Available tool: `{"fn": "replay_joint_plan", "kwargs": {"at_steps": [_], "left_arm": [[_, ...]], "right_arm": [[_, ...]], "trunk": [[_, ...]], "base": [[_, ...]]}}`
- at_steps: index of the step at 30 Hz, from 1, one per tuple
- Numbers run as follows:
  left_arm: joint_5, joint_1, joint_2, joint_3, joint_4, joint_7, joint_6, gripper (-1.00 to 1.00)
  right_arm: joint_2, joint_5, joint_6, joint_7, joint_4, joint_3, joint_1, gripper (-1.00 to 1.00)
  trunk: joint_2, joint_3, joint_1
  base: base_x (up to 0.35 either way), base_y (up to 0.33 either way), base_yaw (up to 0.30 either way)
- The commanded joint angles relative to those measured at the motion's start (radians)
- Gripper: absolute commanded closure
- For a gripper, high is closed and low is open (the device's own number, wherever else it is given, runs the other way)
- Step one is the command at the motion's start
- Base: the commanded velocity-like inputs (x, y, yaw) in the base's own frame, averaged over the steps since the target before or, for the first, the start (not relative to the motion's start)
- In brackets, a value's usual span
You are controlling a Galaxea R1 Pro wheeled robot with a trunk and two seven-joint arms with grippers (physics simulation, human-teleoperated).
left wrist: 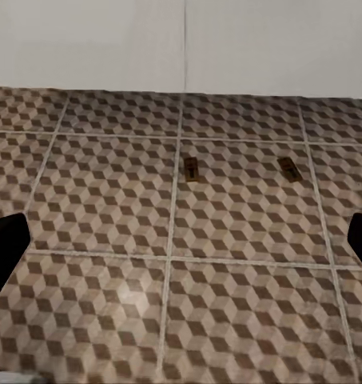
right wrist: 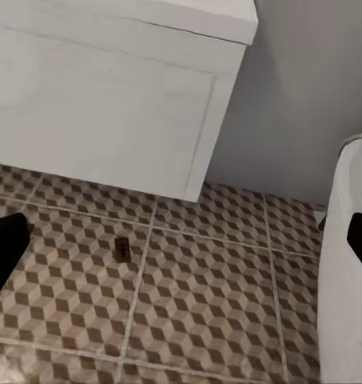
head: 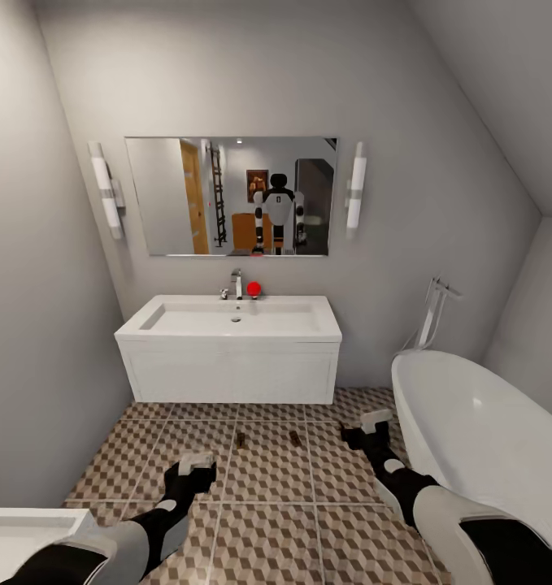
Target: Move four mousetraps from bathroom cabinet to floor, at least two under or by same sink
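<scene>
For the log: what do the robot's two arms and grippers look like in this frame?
Both arms have glossy white shell segments joined by black wrist sections. The left gripper and right gripper are black, each with a pale grey block between the fingers. In the wrist views the fingers appear plain black. No cables or markings are visible.

Mousetraps (head: pixel 241 440) too small for detail

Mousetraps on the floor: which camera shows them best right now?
The left wrist view: both mousetraps, left and right, lie close and unobstructed on the bathroom floor. The head view shows both small before the sink; the right wrist view shows one.
</scene>
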Motion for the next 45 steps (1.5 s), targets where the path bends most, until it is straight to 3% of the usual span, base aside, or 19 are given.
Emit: {"fn": "replay_joint_plan", "kwargs": {"at_steps": [1,6,10,18,45], "left_arm": [[0.009,0.018,0.0,-0.009,0.004,0.002,-0.006,-1.0],[0.01,0.094,0.013,-0.008,0.006,0.004,-0.005,-1.0],[0.011,0.16,0.041,-0.008,0.006,0.005,-0.006,-1.0],[0.011,0.21,0.071,-0.008,0.006,0.005,0.012,-1.0],[0.011,0.219,0.077,-0.009,0.005,0.005,0.041,-1.0]], "right_arm": [[0.0,0.006,0.001,-0.007,0.001,0.005,0.022,-1.0],[0.001,0.007,0.022,-0.007,0.001,0.005,0.127,-1.0],[0.003,0.006,0.031,-0.007,0.001,0.005,0.198,-1.0],[0.002,0.005,0.041,-0.006,0.001,0.005,0.268,-1.0],[0.001,0.004,0.042,-0.005,0.0,0.004,0.282,-1.0]], "trunk": [[-0.002,-0.001,0.001],[-0.002,-0.001,0.001],[-0.002,-0.001,0.001],[-0.002,-0.001,0.001],[-0.002,-0.001,0.001]], "base": [[0.0,0.0,0.0],[0.0,0.0,0.0],[0.0,0.0,0.0],[0.0,0.0,0.0],[0.0,0.0,0.0]]}}
